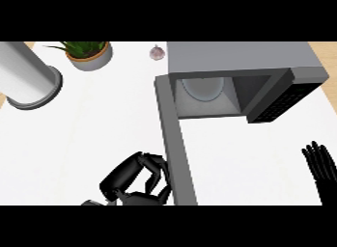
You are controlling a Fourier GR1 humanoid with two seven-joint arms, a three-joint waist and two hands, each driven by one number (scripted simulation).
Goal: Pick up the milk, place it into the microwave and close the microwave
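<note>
The grey microwave point(242, 58) stands at the back right with its cavity open; a pale round turntable point(203, 89) shows inside. Its door point(176, 144) is swung out toward me as a long grey strip. No milk carton shows anywhere in the head view. My left hand point(132, 181) is low in the middle, fingers curled, right beside the left face of the door near its outer end; nothing shows in it. My right hand point(324, 173) rests open at the lower right edge, fingers up, well apart from the microwave.
A large white cylinder point(24, 75) on a grey base lies at the back left. A potted plant point(89, 53) and a small pinkish bulb point(157, 52) sit along the back edge. White countertop point(85, 140) spreads left of the door.
</note>
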